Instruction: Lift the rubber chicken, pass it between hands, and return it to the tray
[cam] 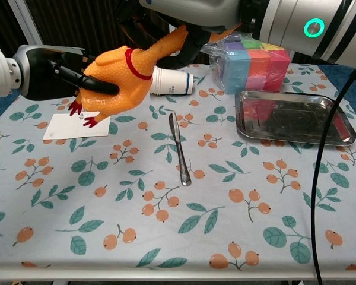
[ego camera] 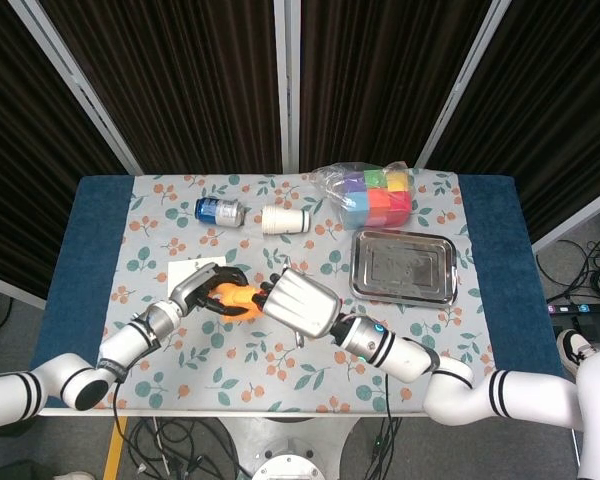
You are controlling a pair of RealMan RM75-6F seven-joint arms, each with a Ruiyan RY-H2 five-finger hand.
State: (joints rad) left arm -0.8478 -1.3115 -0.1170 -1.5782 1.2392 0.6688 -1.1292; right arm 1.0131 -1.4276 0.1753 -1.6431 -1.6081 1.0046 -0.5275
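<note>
Now rubber chicken (cam: 121, 80) — head up-right, tilted

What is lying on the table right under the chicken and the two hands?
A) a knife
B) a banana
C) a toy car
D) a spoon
A: a silver knife lies flat on the flowered cloth, between the white card and the metal tray, below the rubber chicken.

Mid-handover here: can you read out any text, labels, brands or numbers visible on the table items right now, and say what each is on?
No text can be read in either view.
Blue can: label print present, too small and blurred to read.
White card: a small dark mark near its edge, too small to read.
Paper cup: a band at its rim, no legible wording.
Bag of coloured blocks: no print visible.
</note>
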